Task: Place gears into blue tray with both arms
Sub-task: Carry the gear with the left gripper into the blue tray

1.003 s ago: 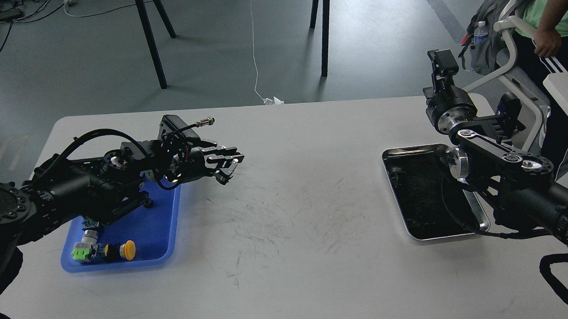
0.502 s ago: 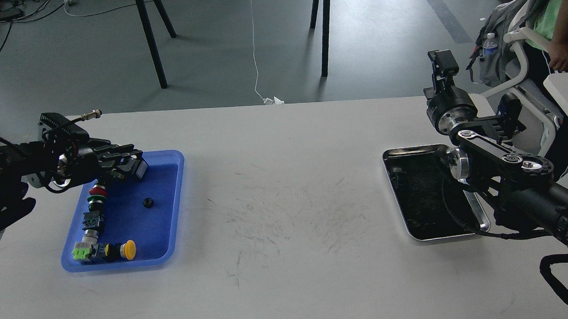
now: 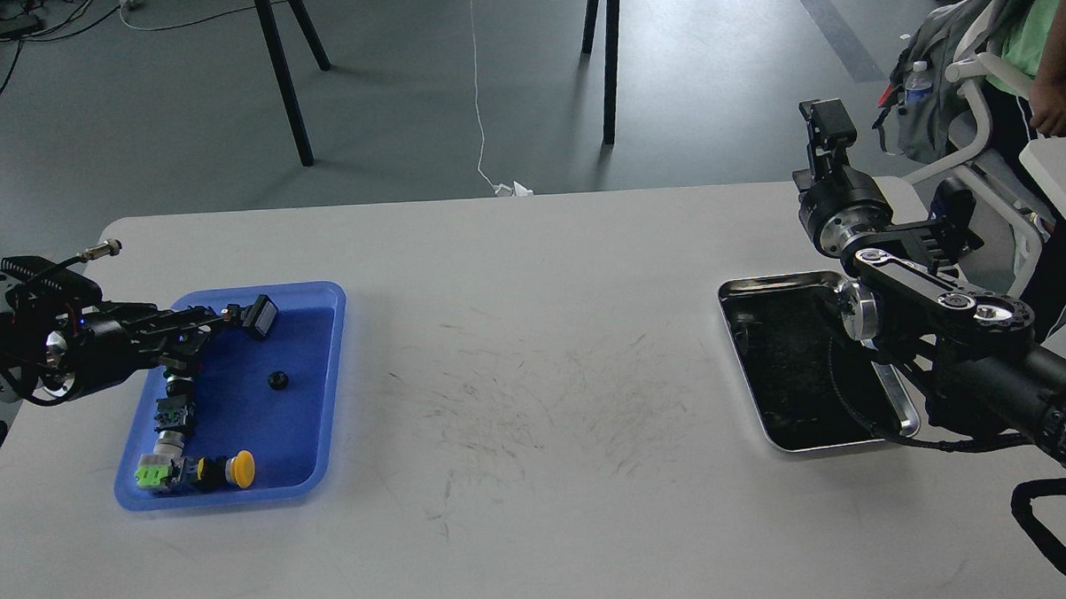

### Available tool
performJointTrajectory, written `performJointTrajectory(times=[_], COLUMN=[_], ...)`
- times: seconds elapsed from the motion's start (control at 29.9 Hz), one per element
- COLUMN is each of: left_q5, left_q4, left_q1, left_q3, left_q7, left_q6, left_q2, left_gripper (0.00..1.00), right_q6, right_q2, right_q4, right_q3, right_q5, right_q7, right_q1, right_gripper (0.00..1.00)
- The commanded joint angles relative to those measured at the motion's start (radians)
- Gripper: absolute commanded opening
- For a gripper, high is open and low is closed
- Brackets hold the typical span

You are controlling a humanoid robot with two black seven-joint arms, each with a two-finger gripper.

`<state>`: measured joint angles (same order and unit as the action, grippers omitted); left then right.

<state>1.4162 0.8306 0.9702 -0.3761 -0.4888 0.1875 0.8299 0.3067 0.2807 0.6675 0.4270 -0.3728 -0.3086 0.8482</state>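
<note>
One gear lies flat on the floor of the blue tray, near the tray's centre and clear of everything else in it; a second gear cannot be made out. The blue tray sits on the white table toward its left end. Along the tray's left wall runs a row of push-button switches, ending at the near wall with a green-capped unit and a yellow button. A small black rectangular part rests at the tray's far edge, beside the fingertips of the left gripper. The left gripper hangs over the far-left corner of the tray, its fingers pointing right and lying close together; whether they are parted or closed cannot be told, and nothing is seen between them. Well apart from the blue tray, toward the table's right end, stands a steel tray with a dark bottom. The right arm crosses the steel tray's right side, and the right gripper is held level, pointing away, beyond that tray's far-right corner; it is seen too dark to tell the state of its fingers.
</note>
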Motion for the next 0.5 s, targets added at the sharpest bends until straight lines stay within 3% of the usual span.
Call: performJointTrajectory(times=[0.0, 0.47], left_q5=[-0.014, 0.062], left_q4=[0.015, 0.166], left_q1=[-0.002, -0.008], left_q3=[0.020, 0.017], left_q7=[0.000, 0.000], left_q6=[-0.002, 0.015], left_q2=[0.018, 0.123], left_gripper=[0.11, 0.12], right_q6=[-0.001, -0.001], right_q2=[0.006, 0.002], right_q4=[0.000, 0.000], right_q3=[-0.004, -0.004], right_q5=[0.000, 0.000], right_q7=[-0.001, -0.001], right_q1=[0.002, 0.000], right_gripper=[0.98, 0.98])
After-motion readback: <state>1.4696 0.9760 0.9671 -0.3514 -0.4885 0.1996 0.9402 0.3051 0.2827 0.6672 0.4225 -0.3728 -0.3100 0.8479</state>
